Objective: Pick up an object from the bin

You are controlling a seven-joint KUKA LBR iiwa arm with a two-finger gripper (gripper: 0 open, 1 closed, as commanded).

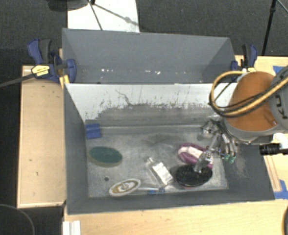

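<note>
Grey bin (134, 143) has a few loose things on its floor. At the right, the gripper (203, 166) is down low, its tip over the far edge of a black disc (188, 178) and just beside a purple-and-white thing (189, 153) beyond it. Whether its jaws are released or clenched cannot be told. Left of the disc lie a white packet (160, 172), a tan oval (124, 186), a green disc (105, 155) and a blue block (92, 130).
</note>
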